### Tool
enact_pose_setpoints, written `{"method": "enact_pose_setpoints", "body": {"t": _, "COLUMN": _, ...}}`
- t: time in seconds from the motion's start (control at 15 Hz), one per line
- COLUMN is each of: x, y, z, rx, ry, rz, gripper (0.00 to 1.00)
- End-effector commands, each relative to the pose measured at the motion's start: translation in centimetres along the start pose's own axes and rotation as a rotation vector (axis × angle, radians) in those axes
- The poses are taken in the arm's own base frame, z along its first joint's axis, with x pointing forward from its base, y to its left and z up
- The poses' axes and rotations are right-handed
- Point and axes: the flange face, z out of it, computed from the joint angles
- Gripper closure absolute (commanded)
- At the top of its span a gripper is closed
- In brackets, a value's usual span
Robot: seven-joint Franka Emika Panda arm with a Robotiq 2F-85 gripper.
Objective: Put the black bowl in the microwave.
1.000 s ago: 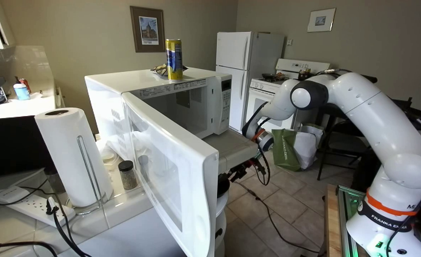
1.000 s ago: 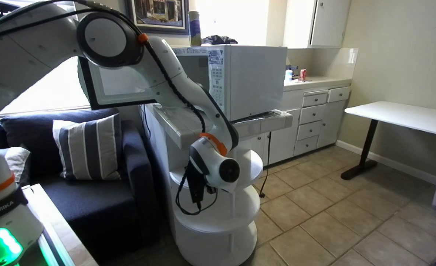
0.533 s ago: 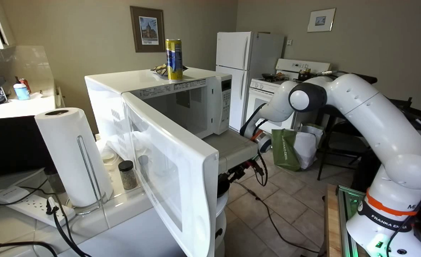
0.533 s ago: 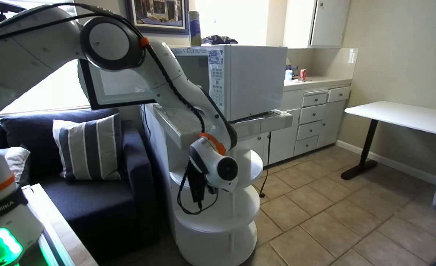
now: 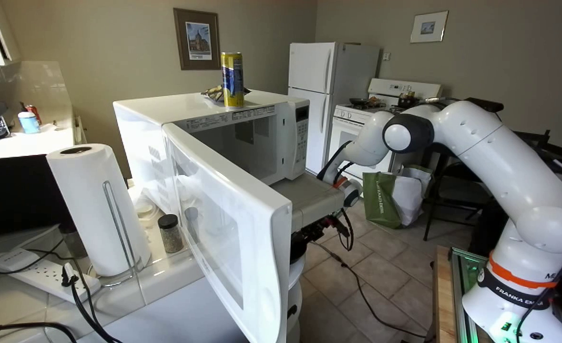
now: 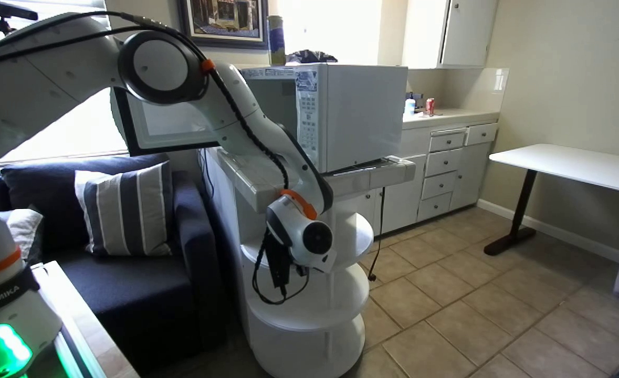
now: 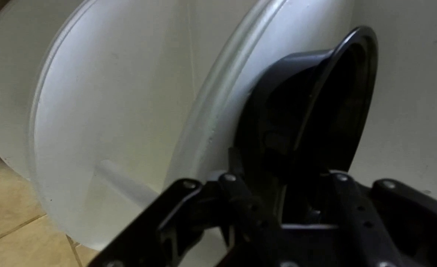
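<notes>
The black bowl (image 7: 300, 89) stands on a white round shelf (image 7: 218, 107) in the wrist view, where the scene appears turned on its side. In an exterior view the bowl (image 5: 298, 248) shows partly behind the microwave door. My gripper (image 7: 281, 163) is open, its fingers spread on either side of the bowl's near edge; the right fingertip is lost against the black bowl. The gripper (image 5: 314, 232) also shows below the counter edge. The white microwave (image 5: 166, 107) stands on the counter above, its door (image 5: 242, 209) wide open and its cavity dark. It also shows in an exterior view (image 6: 364, 115).
The counter edge (image 5: 321, 205) juts out over my gripper. A can (image 5: 233, 78) and a crinkled packet stand on the microwave. A paper towel roll (image 5: 99, 209) and a spice jar (image 5: 170, 233) stand beside the door. Lower round shelves (image 6: 309, 304) lie below.
The arm's elbow and wrist have sunk slightly, and the gripper has edged closer to the bowl. The bowl, the microwave and its open door have not moved.
</notes>
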Motion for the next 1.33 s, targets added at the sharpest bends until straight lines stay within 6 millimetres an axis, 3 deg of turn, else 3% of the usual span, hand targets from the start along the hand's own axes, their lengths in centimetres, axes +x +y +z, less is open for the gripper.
{"method": "enact_pose_setpoints", "body": {"t": 0.0, "x": -0.2, "y": 0.3, "z": 1.3, "rx": -0.027, "ry": 0.018, "rz": -0.023, "gripper": 0.78}}
{"method": "enact_pose_setpoints", "body": {"t": 0.27, "x": -0.2, "y": 0.4, "z": 0.9, "rx": -0.035, "ry": 0.028, "rz": -0.035, "gripper": 1.0}}
{"method": "enact_pose_setpoints", "body": {"t": 0.6, "x": 0.0, "y": 0.5, "z": -1.0, "rx": -0.031, "ry": 0.04, "rz": -0.017, "gripper": 0.98}}
{"method": "enact_pose_setpoints", "body": {"t": 0.87, "x": 0.3, "y": 0.7, "z": -5.8, "rx": -0.039, "ry": 0.064, "rz": -0.001, "gripper": 0.98}}
{"method": "enact_pose_setpoints", "body": {"t": 1.27, "x": -0.2, "y": 1.6, "z": -15.9, "rx": -0.144, "ry": 0.036, "rz": -0.009, "gripper": 0.98}}
